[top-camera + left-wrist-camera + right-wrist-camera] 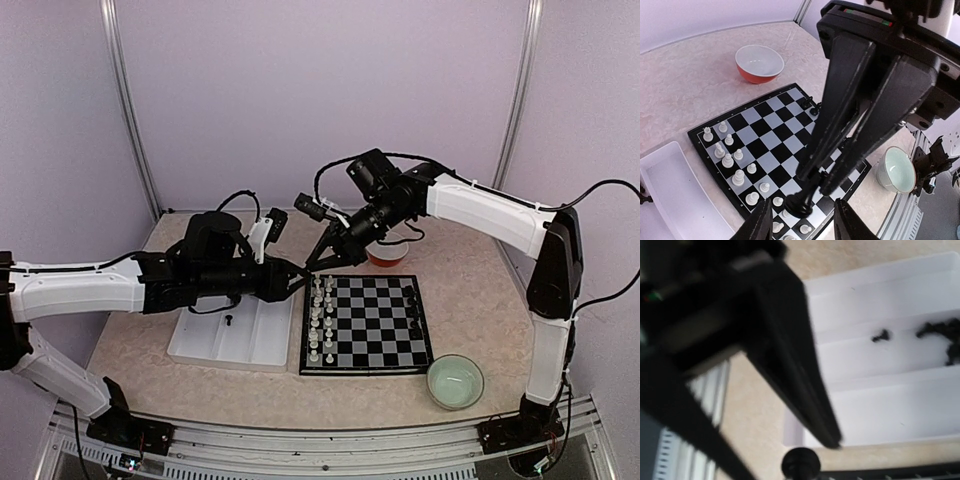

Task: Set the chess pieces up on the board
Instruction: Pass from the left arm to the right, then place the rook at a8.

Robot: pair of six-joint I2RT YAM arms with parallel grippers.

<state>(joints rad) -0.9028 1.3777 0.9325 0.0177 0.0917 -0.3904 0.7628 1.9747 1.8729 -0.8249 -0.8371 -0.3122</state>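
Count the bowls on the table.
2. An orange bowl sits beyond the board's far edge; a pale green bowl sits off its near right corner. None appears hidden.

the left arm (80, 290) lies low and reaches straight across to the right. the right arm (480, 210) stands up from its base, bends at the elbow, then stretches left and tips its wrist down. the two grippers meet tip to tip. the left gripper (804, 210) has its fingers spread apart. the right gripper (820, 180) pokes down between them, its fingers squeezed onto the top of a small black chess piece (799, 204).
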